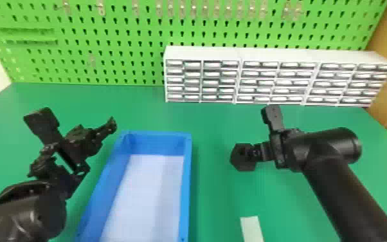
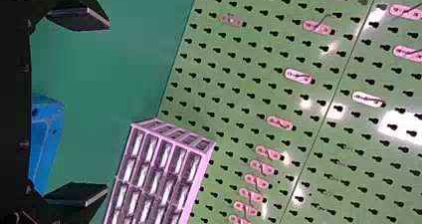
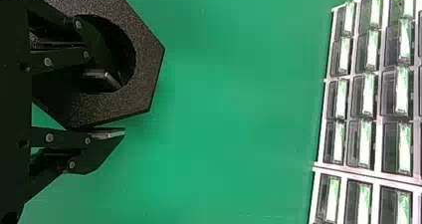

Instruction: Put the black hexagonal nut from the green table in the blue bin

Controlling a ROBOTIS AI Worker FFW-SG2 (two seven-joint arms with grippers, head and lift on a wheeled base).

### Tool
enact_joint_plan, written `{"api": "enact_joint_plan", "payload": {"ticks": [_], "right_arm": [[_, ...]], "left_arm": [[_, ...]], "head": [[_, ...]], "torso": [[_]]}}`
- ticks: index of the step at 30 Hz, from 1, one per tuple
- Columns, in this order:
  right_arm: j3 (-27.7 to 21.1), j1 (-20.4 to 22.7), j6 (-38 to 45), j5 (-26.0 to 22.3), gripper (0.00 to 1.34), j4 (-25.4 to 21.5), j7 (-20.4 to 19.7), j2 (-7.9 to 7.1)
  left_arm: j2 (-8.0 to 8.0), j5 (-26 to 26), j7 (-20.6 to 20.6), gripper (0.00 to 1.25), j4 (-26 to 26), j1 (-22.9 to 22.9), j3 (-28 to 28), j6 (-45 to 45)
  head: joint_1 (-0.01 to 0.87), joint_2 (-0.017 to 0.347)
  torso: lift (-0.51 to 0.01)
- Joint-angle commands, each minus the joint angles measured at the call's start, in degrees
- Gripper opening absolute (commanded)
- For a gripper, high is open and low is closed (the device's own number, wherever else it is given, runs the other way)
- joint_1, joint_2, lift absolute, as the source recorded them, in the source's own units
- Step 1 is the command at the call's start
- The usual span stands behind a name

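In the head view, my right gripper (image 1: pixel 256 151) is shut on the black hexagonal nut (image 1: pixel 238 158), to the right of the blue bin (image 1: pixel 186 186). The right wrist view has one finger of this gripper (image 3: pixel 114 107) inside the hole of the nut (image 3: pixel 142 69) and the other against its outer side, so the nut's wall is pinched between them. My left gripper (image 1: pixel 98 146) is at the bin's far left corner, its fingers spread. Seen from its own wrist, the left gripper (image 2: pixel 79 106) has nothing between its pads.
The green table (image 1: pixel 215 128) carries a white drawer rack (image 1: pixel 202 53) at its back right, before a green pegboard (image 1: pixel 112 41). A pale strip (image 1: pixel 251 229) lies near the front, right of the bin. A white sheet (image 1: pixel 148 193) lines the bin's floor.
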Motion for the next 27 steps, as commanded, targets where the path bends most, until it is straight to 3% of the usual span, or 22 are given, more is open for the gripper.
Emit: {"api": "enact_joint_plan", "payload": {"ticks": [1,8,27], "right_arm": [[0.21,0.17,-0.21,0.23,0.29,-0.12,0.0,0.0],[0.21,0.43,-0.47,1.19,0.29,-0.91,0.0,-0.09],[0.39,0.96,-0.29,4.8,0.29,-9.09,0.0,-1.05]], "left_arm": [[0.0,0.0,0.0,1.12,0.0,0.04,-0.02,0.0],[0.0,0.0,0.0,1.12,0.0,0.13,0.16,0.0],[0.0,0.0,-0.09,1.12,0.0,0.22,0.16,0.0]], "head": [[0.666,0.032],[0.666,0.032],[0.666,0.032]], "torso": [[-0.1],[-0.1],[-0.1]]}}
